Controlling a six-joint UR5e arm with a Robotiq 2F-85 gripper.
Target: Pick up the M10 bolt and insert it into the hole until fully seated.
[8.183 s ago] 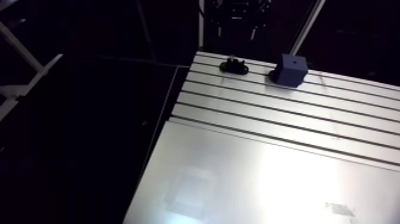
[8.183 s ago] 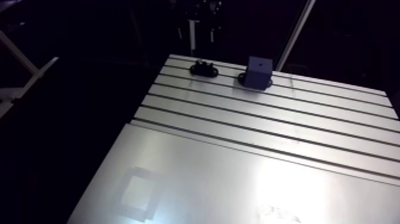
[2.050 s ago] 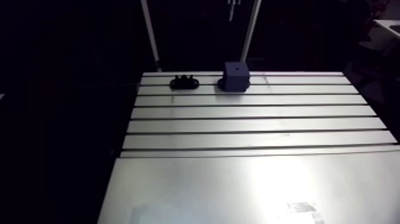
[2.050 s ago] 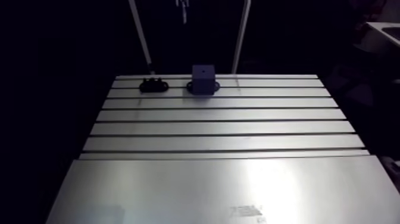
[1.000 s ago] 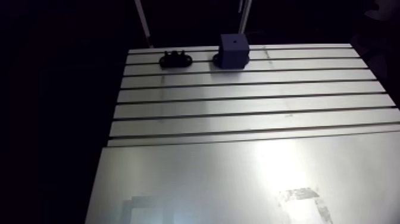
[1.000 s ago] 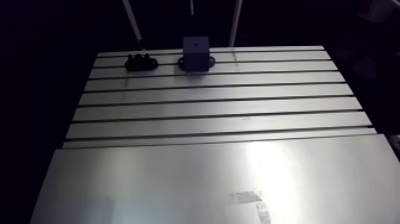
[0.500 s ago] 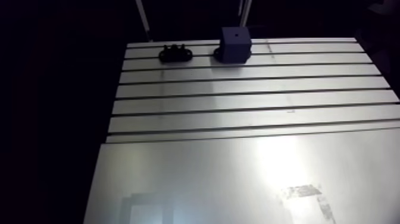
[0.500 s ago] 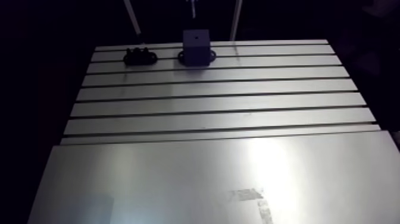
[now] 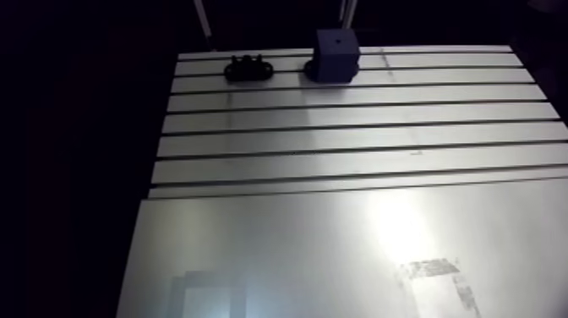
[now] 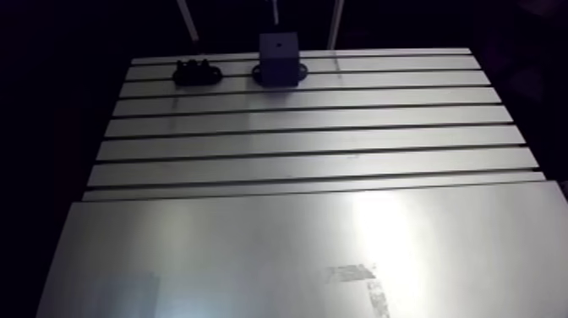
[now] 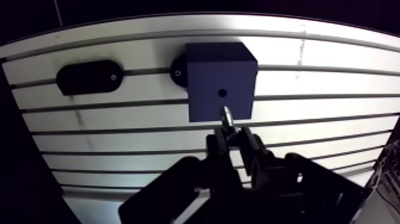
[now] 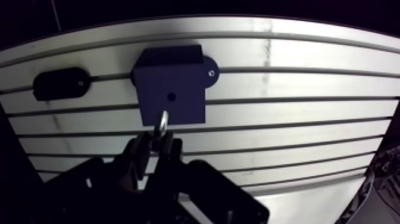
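Insertion step, I'd say: end effector (image 11: 233, 139) pinching the M10 bolt (image 11: 227, 117), tip just short of the hole (image 11: 222, 93) in the blue block (image 11: 208, 68). Next: centre it, push in.

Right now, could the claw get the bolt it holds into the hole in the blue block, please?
Probably yes: the claw holds the bolt just short of the hole, nothing lies between, and the black holder sits well aside.
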